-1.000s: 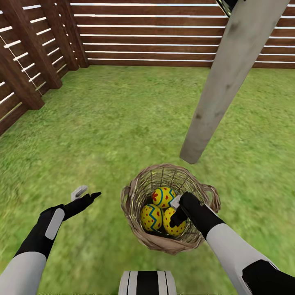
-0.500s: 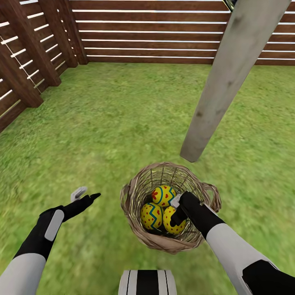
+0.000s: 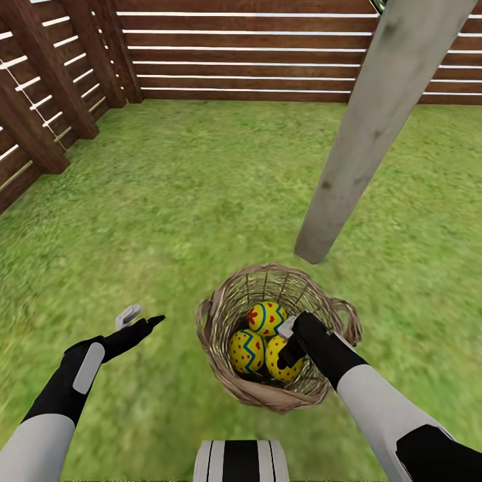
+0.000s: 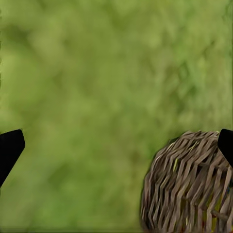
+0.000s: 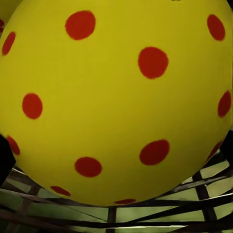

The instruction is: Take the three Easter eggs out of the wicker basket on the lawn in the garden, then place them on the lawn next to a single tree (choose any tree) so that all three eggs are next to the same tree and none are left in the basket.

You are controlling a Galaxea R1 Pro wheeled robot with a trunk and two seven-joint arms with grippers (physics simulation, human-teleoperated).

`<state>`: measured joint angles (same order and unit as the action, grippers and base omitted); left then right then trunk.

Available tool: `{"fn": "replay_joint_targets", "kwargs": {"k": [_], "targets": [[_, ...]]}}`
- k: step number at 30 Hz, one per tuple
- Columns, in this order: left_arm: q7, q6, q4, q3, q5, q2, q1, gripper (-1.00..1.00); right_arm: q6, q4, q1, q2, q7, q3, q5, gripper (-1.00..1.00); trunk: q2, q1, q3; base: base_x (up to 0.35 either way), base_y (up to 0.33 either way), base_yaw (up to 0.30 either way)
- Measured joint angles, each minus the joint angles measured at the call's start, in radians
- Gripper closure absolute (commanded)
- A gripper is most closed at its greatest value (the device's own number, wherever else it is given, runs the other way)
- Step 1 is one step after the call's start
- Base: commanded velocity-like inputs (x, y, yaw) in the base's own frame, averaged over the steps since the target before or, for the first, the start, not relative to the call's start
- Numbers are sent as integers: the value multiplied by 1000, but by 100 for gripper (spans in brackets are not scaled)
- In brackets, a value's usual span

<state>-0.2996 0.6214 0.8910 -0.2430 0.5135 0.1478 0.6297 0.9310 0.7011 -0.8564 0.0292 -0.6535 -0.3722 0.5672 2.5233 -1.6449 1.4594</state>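
Green mottled lawn (image 3: 201, 201) spreads out under us, closed in by a brown slatted wooden fence (image 3: 234, 53) along the far side and down the left.

Over on our left, the left gripper (image 3: 138, 318) hovers low above the grass with its two fingers spread apart and nothing between them. From its wrist camera we see blurred grass, two dark fingertips (image 4: 9, 148) at the picture's edges, and the woven wall of the wicker basket (image 4: 187, 187) just beside that hand.

Moving to the centre, the wicker basket (image 3: 221, 314) sits upright on the lawn, one loop handle sticking out on its right rim. Inside we count three Easter eggs: one toward the far side (image 3: 266, 316), one on the near left (image 3: 247, 350), and one on the near right (image 3: 280, 361). All three lie down in the basket, bunched together and touching.

Our right gripper (image 3: 289, 345) has its tip down inside the basket, right at that near-right egg. The right wrist camera gives us a huge yellow egg (image 5: 114, 97) with red dots pressed close between the dark finger edges, wicker bars below it. The fingers sit either side of it, but whether they actually pinch it we cannot tell from here.

Just beyond the basket and to its right, one pale grey tree (image 3: 375, 120) trunk rises from the grass, near the basket but not touching it.
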Motion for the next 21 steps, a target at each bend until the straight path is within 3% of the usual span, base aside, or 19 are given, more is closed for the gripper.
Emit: {"fn": "replay_joint_targets", "kwargs": {"k": [1,2,9,21], "targets": [[0,0,0,0,0,0,0,-100,0,1,0,0,0,0,-1,-100,0,0,0,0,0,0],[1,0,0,0,0,0,0,-100,0,0,0,0,0,0,-1,100,0,0,0,0,0,0],[1,0,0,0,0,-1,0,-100,6,15,0,0,-2,0,7,100,1,-1,12,0,0,0],[1,-1,0,0,1,0,0,-100,-4,1,0,0,0,1,4,100,0,0,4,0,0,0]]}}
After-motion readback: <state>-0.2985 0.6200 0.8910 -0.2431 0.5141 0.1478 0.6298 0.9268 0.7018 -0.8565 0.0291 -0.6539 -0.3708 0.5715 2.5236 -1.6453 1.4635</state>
